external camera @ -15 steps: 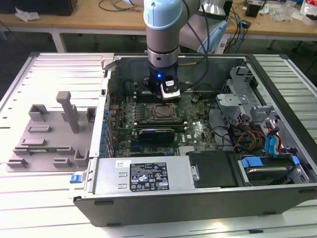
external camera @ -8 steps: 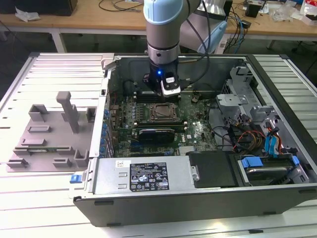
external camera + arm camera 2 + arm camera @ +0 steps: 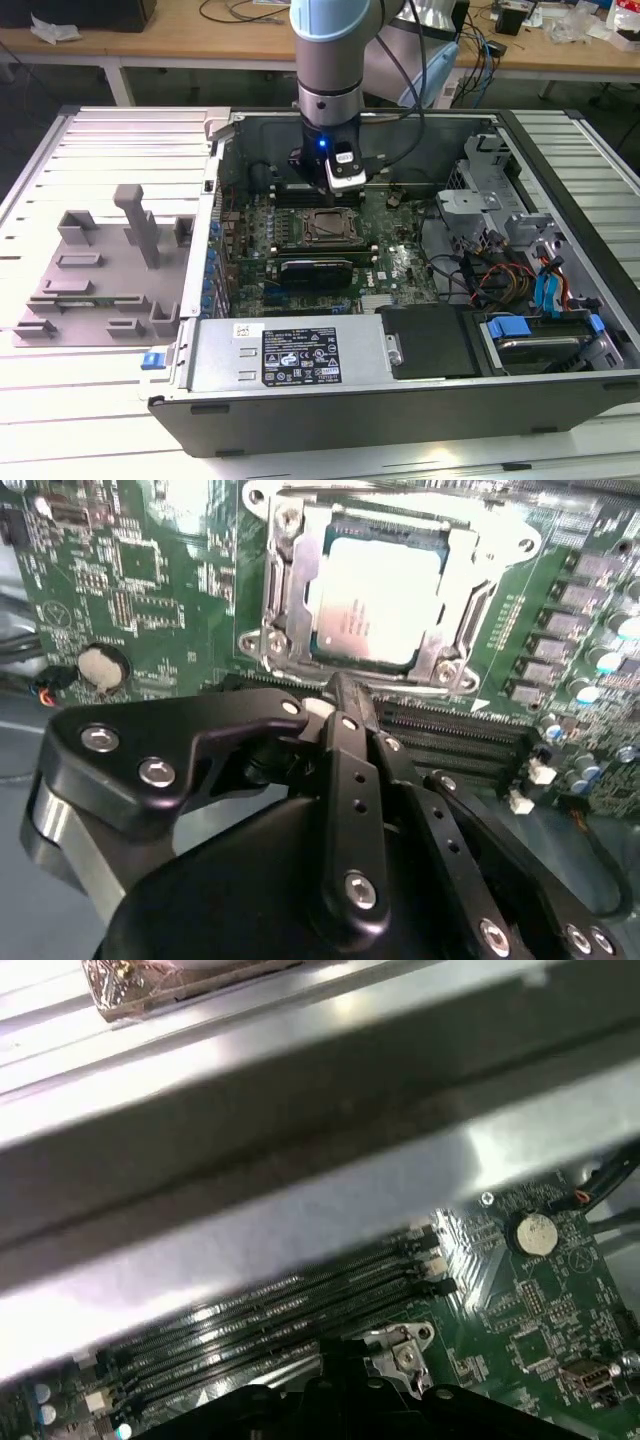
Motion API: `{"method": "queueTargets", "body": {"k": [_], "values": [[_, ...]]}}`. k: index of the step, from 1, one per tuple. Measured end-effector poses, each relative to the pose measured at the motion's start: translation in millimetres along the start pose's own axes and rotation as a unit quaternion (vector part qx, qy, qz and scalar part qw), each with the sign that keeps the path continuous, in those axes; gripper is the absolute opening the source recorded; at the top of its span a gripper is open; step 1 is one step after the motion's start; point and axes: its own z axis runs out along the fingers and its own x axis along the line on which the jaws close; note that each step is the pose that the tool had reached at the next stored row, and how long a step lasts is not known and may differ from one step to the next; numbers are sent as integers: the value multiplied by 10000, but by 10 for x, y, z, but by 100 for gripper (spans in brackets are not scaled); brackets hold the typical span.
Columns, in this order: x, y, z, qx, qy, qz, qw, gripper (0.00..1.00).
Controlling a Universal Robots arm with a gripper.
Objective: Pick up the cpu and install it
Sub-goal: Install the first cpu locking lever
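Already the cpu point(image 3: 368, 602) lies in its socket frame point(image 3: 275, 590); the pincer point(image 3: 345, 695), closed and empty, hangs just beside and could nudge it askew.

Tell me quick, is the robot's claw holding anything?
Gripper: shut, holding nothing, poised beside the cpu that sits in its socket.

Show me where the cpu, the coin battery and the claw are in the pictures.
cpu point(image 3: 365, 605), second wrist view, middle of its silvery top.
coin battery point(image 3: 535, 1231), first wrist view, centre of its round face.
claw point(image 3: 345, 695), second wrist view, at the fingertips.
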Motion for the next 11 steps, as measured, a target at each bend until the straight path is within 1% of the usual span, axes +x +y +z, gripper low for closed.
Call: {"method": "queueTargets", "body": {"k": [1, 3, 5, 7, 9, 11], "values": [[-16, -42, -4, 7, -3, 0, 10000, 11], [-36, -93, -10, 11, -4, 0, 10000, 11], [-80, -204, -21, 16, -6, -1, 10000, 11], [-116, -295, -30, 19, -7, -2, 10000, 11], [-127, -322, -33, 21, -8, -2, 10000, 11], [-143, -365, -37, 26, -10, -2, 10000, 11]]}}
